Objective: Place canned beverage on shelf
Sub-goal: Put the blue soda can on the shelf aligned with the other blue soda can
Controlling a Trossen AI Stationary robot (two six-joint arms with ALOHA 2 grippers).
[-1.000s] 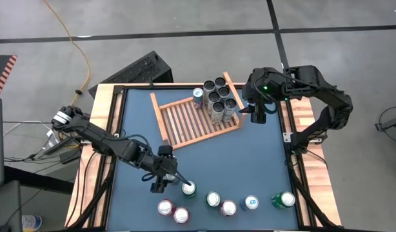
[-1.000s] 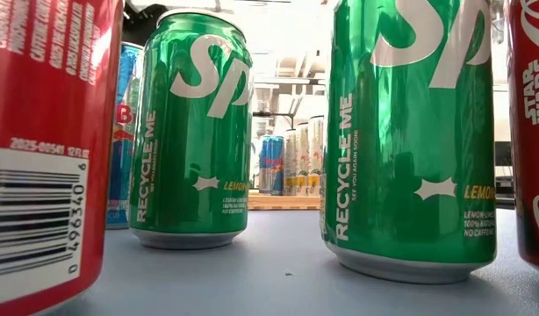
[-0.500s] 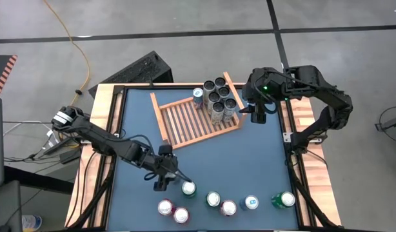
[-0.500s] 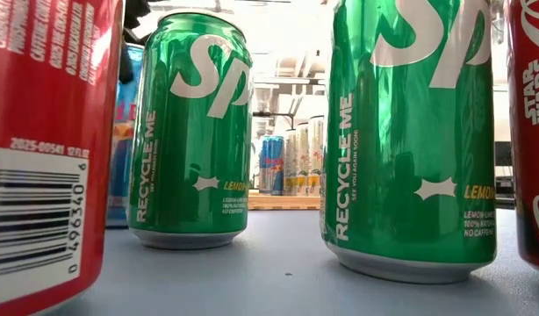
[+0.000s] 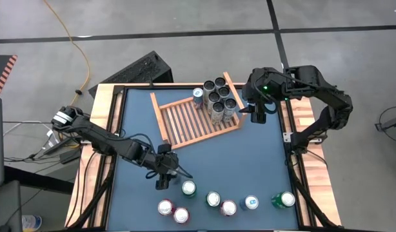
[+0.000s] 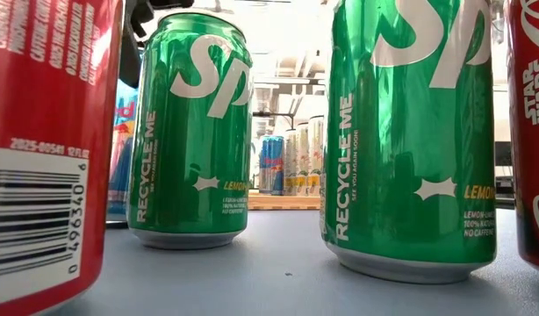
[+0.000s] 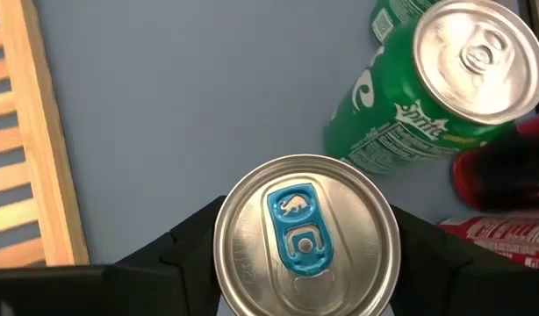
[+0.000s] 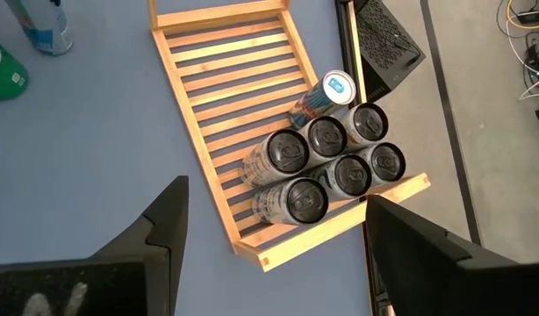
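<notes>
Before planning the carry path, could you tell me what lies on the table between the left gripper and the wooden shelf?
Nothing: in the high view the left gripper and the shelf are separated only by bare blue table.

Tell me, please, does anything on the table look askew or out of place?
Only the shelf looks odd: it sits turned at an angle to the table's edges. Its cans stand upright, crowded into one corner.

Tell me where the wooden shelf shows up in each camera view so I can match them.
High view: shelf, tilted, far middle of the table.
Low view: thin wooden strip far off, between the green cans.
Left wrist view: an edge board and some slats, at the left edge.
Right wrist view: whole shelf.
Landmark: the dark-topped cans on it, absent only from the left wrist view.
</notes>
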